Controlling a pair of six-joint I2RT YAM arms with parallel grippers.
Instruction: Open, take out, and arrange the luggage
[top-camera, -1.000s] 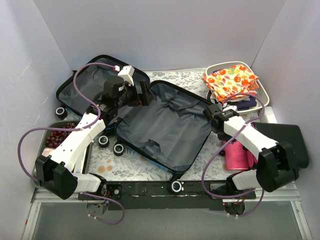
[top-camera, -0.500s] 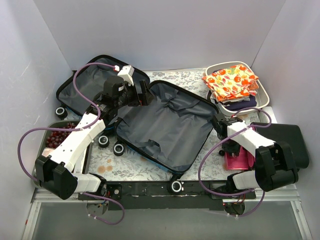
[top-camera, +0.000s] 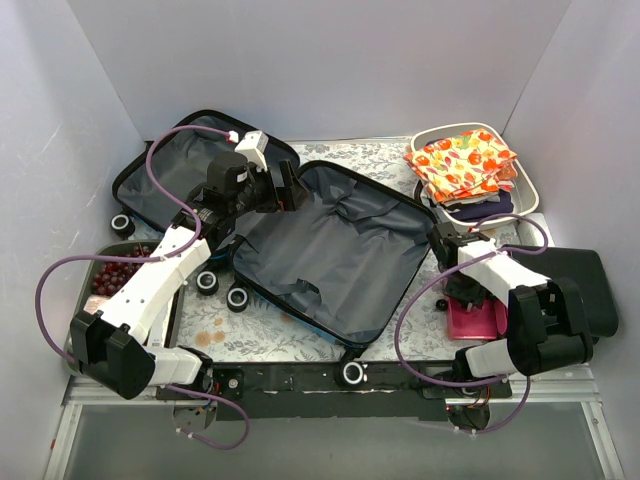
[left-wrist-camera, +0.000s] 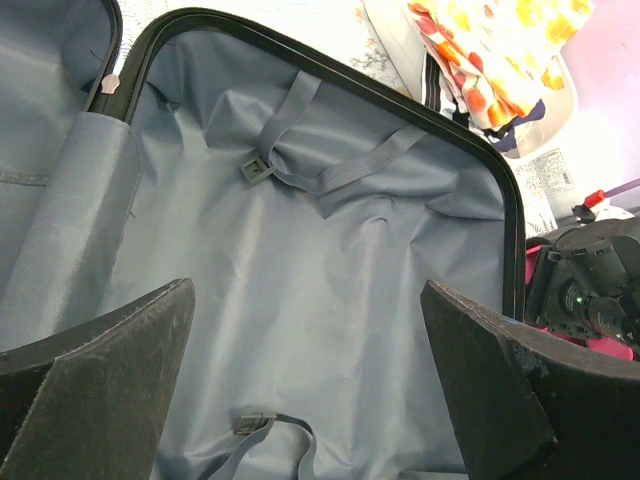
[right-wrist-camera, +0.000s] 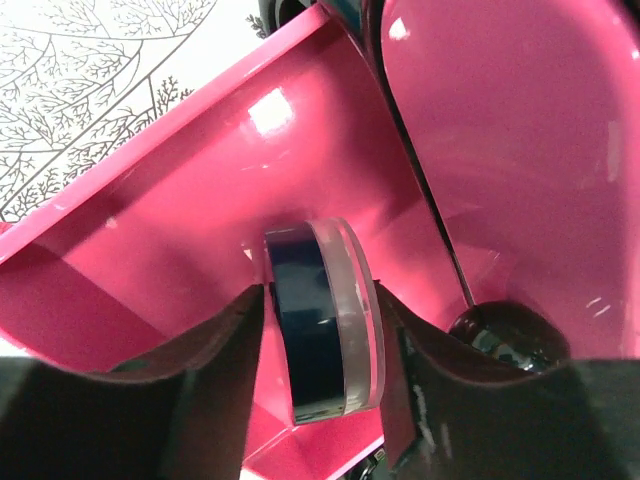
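On edge between the right pincer's opening fingers: a dark blue disc (right-wrist-camera: 325, 330) with a clear rim, one finger beside each flat face. All round it, the glossy walls of a pink box (right-wrist-camera: 190, 150), with the leaf-patterned surface (right-wrist-camera: 90, 90) just beyond its edge. From above, placed at the near right, beside the black case (top-camera: 585, 285) and in front of the white tub (top-camera: 528, 188) heaped with orange printed cloth (top-camera: 465, 162).

Spread wide and holding nothing: the left pincer (left-wrist-camera: 305, 340), poised over grey lining. Below and ahead, the luggage (top-camera: 330, 250), lying open in the middle of the surface (both halves flat, lining up), one half at the centre, the other toward the back left. At its near left side, black wheels (top-camera: 207, 283). Across the centre half's lining, loose grey straps (left-wrist-camera: 330, 170) with a buckle. Farther left, beside the left arm, a heap of small red round fruit (top-camera: 118, 272).
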